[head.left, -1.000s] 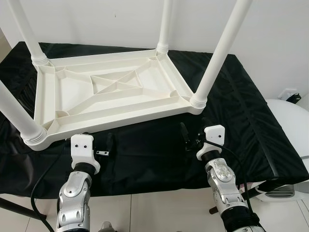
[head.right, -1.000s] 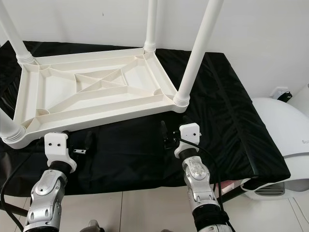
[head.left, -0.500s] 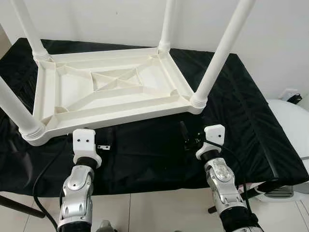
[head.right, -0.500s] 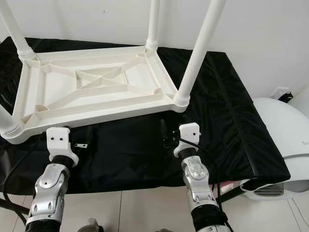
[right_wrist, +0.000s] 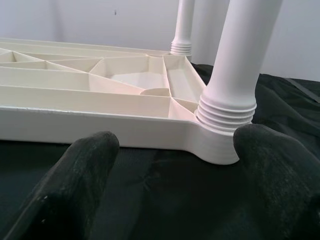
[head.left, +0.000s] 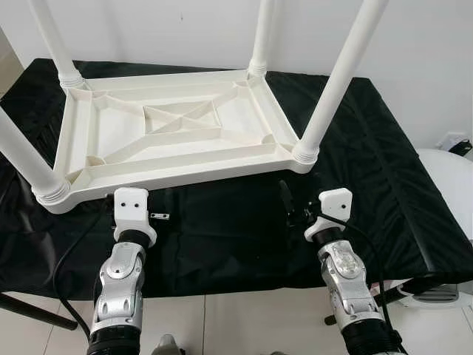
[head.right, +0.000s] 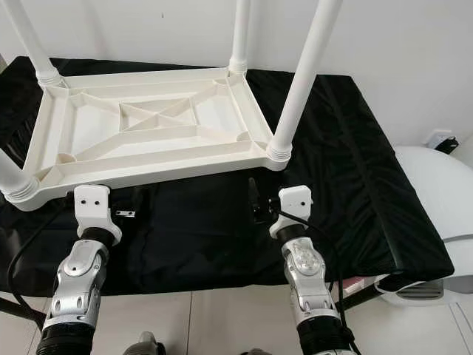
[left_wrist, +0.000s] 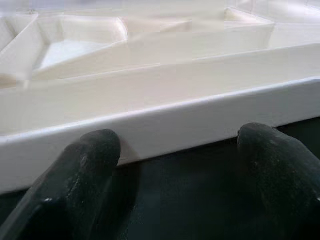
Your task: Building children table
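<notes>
A white plastic children's table [head.left: 185,166] lies upside down on a black cloth [head.left: 369,170], its ribbed underside facing up. Its legs stand upright at the corners, among them the front right leg [head.left: 336,74] and the front left leg [head.left: 22,159]. My left gripper [head.left: 151,205] is open and empty, fingertips [left_wrist: 80,170] just short of the table's front rim [left_wrist: 165,125]. My right gripper [head.left: 299,211] is open and empty too. It sits just before the threaded socket [right_wrist: 222,135] of the front right leg, one finger [right_wrist: 280,175] beside it.
The cloth-covered surface ends close to my arms, with tiled floor [head.left: 236,325] below. A white rounded appliance [head.left: 451,177] stands at the right. A black cable [head.left: 74,251] hangs at the left. A white wall rises behind the table.
The whole view has shifted slightly, so the camera moved. Both grippers stay open at the table's front rim; the left one sits a little nearer to it.
</notes>
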`<state>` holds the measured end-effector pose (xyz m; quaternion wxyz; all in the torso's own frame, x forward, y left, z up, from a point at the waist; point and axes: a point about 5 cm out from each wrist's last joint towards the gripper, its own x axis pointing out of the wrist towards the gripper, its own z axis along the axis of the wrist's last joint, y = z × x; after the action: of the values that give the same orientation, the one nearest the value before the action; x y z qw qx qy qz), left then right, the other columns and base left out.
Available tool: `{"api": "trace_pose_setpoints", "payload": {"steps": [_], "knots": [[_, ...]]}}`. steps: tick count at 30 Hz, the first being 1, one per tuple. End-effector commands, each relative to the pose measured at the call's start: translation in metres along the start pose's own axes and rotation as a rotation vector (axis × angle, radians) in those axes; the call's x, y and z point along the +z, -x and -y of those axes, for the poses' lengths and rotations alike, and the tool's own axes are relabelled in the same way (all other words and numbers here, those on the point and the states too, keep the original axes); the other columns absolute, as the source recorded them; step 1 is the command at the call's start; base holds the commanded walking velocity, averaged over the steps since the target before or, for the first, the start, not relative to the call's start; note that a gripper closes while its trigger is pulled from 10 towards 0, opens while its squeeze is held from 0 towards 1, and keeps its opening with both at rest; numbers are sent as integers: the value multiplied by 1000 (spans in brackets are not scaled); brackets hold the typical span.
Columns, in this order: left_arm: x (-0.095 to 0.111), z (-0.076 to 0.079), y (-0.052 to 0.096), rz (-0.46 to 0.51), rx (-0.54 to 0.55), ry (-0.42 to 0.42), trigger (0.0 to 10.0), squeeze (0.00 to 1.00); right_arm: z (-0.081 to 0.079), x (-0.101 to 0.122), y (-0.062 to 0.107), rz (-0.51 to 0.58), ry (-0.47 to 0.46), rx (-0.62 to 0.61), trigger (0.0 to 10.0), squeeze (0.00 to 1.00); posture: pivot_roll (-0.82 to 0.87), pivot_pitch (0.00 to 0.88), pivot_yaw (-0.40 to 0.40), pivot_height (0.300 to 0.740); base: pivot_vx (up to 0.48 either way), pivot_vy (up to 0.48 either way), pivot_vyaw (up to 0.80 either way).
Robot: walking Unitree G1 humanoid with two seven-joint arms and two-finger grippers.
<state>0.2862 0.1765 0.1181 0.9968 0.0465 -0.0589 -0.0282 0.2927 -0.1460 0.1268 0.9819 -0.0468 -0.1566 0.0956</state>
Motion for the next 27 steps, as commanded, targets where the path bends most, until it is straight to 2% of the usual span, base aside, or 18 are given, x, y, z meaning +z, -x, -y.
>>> {"api": "trace_pose_setpoints", "payload": {"steps": [1,3,4,5,6,8,10,12,15,16,21,25,27], "knots": [[7,13,9,64,-119,-2,10000,0,5,-3,5,-20,4,-10,10000,0,54,117,-27,740,0,0,0],[8,17,13,76,-161,0,10000,0,5,-3,5,-21,5,-9,10000,0,54,117,-27,740,0,0,0],[11,22,18,98,-217,6,10000,0,5,-3,5,-22,6,-8,10000,0,54,117,-27,740,0,0,0],[11,22,18,98,-217,6,10000,0,5,-3,5,-22,6,-8,10000,0,54,117,-27,740,0,0,0],[14,27,22,117,-275,17,10000,0,5,-2,5,-23,6,-7,10000,0,58,115,-31,740,0,0,0],[14,27,22,117,-275,17,10000,0,5,-2,5,-23,6,-7,10000,0,58,115,-31,740,0,0,0],[32,30,24,192,-345,39,10000,0,5,-2,4,-24,6,-3,10000,0,61,115,-35,740,0,0,0],[48,32,20,253,-385,26,10000,0,5,-2,3,-23,6,2,10000,0,63,111,-38,740,0,0,0],[53,32,16,267,-389,11,10000,0,4,-2,2,-22,7,4,10000,0,63,106,-38,740,0,0,0],[59,30,7,293,-363,-25,10000,0,4,-2,1,-20,7,5,10000,0,59,102,-36,740,0,0,0],[64,23,-5,309,-302,-58,10000,0,4,0,0,-13,7,4,10000,0,52,100,-29,740,0,0,0],[63,15,-15,285,-274,-90,10000,0,4,0,0,-10,7,-5,10000,0,47,98,-22,740,0,0,0],[61,6,-25,245,-264,-131,10000,0,3,1,0,-6,5,-12,10000,0,43,103,-13,740,0,0,0]]}}
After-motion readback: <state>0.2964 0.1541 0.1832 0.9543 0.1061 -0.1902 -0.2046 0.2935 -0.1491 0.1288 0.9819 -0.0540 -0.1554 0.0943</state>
